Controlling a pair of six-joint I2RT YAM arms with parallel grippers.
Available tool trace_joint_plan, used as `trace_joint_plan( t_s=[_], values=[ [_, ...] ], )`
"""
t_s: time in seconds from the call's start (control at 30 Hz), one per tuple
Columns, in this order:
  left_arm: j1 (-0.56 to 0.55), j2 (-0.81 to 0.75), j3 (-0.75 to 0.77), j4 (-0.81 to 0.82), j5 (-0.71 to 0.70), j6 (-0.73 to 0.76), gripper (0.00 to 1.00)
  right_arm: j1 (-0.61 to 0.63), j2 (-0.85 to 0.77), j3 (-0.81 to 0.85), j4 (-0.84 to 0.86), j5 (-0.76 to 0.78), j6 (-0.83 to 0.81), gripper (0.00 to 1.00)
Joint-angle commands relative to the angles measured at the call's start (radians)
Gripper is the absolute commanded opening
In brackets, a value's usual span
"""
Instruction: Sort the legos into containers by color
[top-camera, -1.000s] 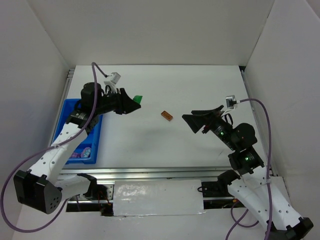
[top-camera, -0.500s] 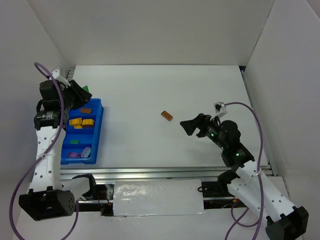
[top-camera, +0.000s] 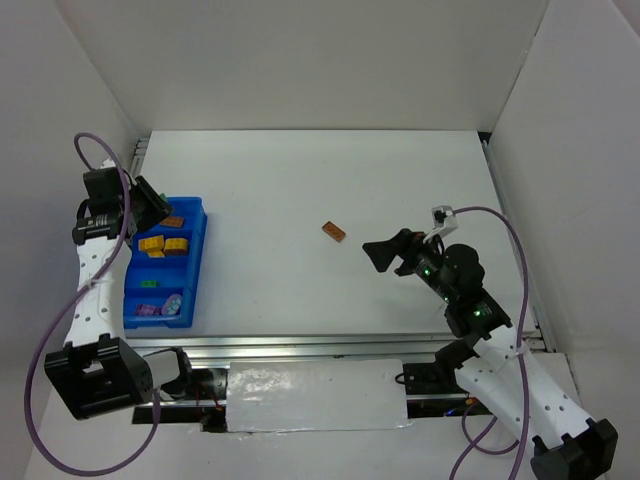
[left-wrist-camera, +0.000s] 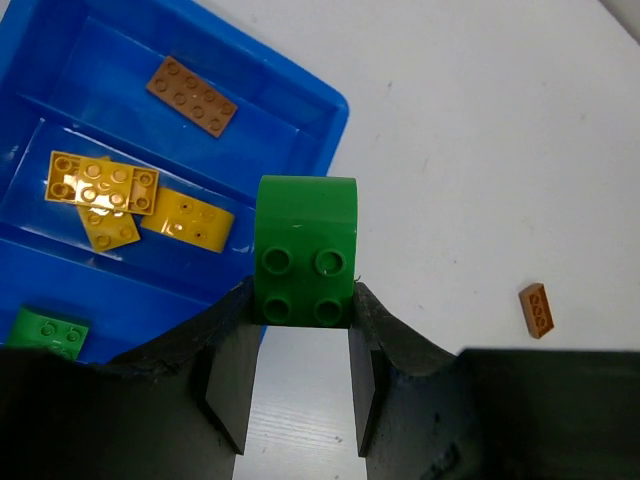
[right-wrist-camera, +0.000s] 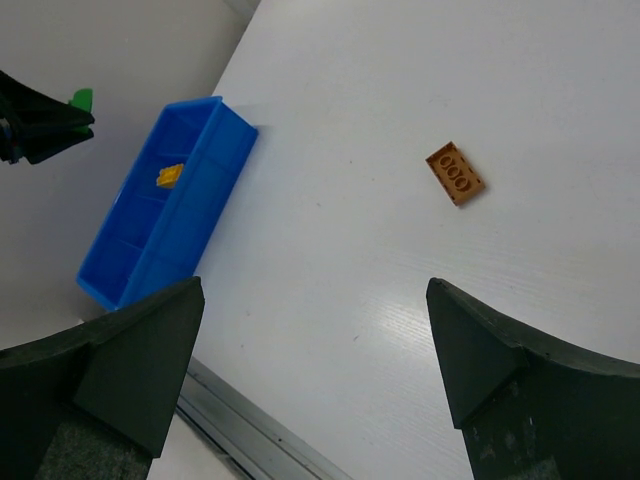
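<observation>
Above the blue tray's (left-wrist-camera: 90, 40) edge, my left claw (left-wrist-camera: 303, 300) is clamped on a green brick (left-wrist-camera: 305, 240), poised for the compartment at seven o'clock, where another green one (left-wrist-camera: 45, 328) lies. My right claw (right-wrist-camera: 315, 290) hangs apart, with the brown-orange brick (right-wrist-camera: 455, 173) at one o'clock, likely its next pick.

Brown-orange lego (right-wrist-camera: 455, 173) lies well apart from the blue tray (right-wrist-camera: 200, 222)

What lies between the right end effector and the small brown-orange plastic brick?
Nothing: only bare white tabletop separates the right end effector from the small brown-orange plastic brick, shown in the top external view.
</observation>
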Motion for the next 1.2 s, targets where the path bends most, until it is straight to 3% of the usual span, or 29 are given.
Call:
trace_joint_plan(
  t_s=[0.0,1.17],
  values=[
    [0.017,0.011,-0.005,0.032,-0.011,0.025,0.0,-0.005,-0.015,-0.008,0.022,0.011,-0.013,1.0],
    [0.03,0.149,-0.012,0.02,-0.03,0.039,0.0,-0.005,-0.032,-0.01,0.009,0.006,-0.01,1.0]
  ],
)
